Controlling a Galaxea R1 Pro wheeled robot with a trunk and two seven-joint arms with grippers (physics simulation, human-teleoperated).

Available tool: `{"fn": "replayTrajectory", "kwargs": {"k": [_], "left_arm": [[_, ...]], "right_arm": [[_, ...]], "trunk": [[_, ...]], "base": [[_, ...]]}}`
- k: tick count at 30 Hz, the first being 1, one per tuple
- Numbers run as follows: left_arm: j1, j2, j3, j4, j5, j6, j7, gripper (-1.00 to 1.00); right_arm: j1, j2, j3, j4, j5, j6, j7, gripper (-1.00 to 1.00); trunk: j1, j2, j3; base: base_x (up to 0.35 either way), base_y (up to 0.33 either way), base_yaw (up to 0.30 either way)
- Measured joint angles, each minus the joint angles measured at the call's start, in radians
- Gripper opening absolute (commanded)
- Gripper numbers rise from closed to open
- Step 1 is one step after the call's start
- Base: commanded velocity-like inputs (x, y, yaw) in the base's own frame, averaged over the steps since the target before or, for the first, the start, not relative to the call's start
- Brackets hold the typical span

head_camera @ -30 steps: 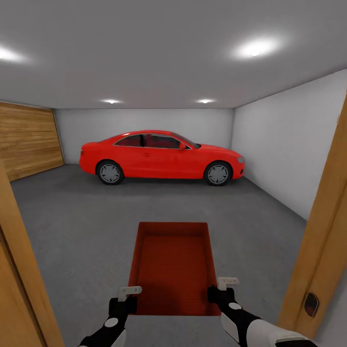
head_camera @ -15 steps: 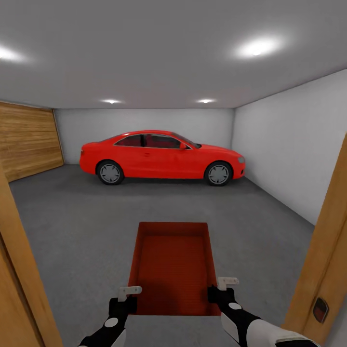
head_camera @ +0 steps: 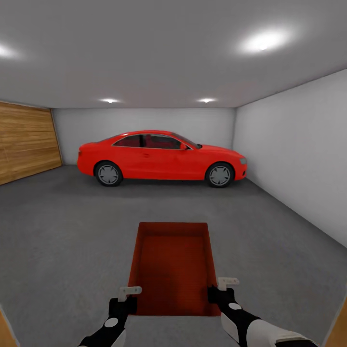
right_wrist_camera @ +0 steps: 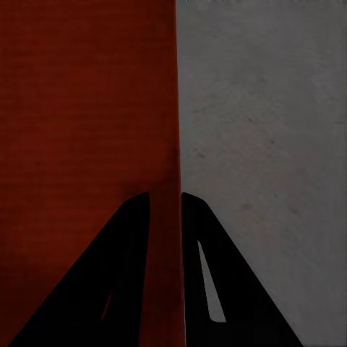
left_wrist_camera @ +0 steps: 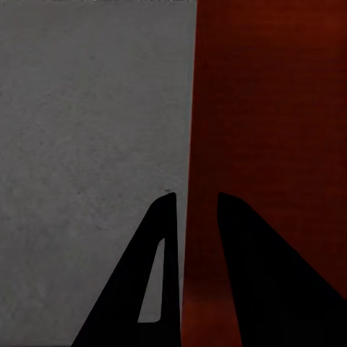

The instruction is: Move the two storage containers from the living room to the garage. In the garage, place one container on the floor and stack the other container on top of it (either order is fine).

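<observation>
I hold one orange-red, open-topped storage container point(head_camera: 172, 267) level in front of me, above the garage's dark grey concrete floor point(head_camera: 72, 226). My left gripper point(head_camera: 129, 295) is shut on the near end of its left wall, and my right gripper point(head_camera: 218, 288) is shut on the near end of its right wall. In the left wrist view, the gripper point(left_wrist_camera: 195, 210) straddles the container wall point(left_wrist_camera: 267, 108), with floor point(left_wrist_camera: 87, 144) beside it. The right wrist view shows that gripper point(right_wrist_camera: 165, 202) clamped on the wall point(right_wrist_camera: 87, 108) over floor point(right_wrist_camera: 267, 144).
A red car point(head_camera: 161, 158) is parked side-on at the far wall. A wood-panelled wall point(head_camera: 24, 147) runs along the left and a pale grey wall point(head_camera: 299, 154) along the right. Slivers of wooden door frame point(head_camera: 340, 327) remain at the lower corners. Open floor lies between me and the car.
The view has moved forward through the doorway, and the wooden door frame has slid out to the lower corners. The container and both grippers keep the same hold.
</observation>
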Motion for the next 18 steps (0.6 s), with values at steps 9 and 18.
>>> {"fn": "replayTrajectory", "kwargs": {"k": [9,18], "left_arm": [[0.0,0.0,0.002,0.001,-0.002,0.0,0.0,-1.0],[0.0,0.0,0.002,0.001,-0.002,0.001,0.0,-1.0]], "right_arm": [[0.0,0.0,0.001,0.001,-0.001,0.0,0.0,-1.0],[0.0,0.0,0.001,0.001,-0.001,0.0,0.0,-1.0]], "trunk": [[0.0,0.0,0.0],[0.0,0.0,0.0]], "base": [[0.321,0.0,0.0],[0.321,0.0,0.0]]}}
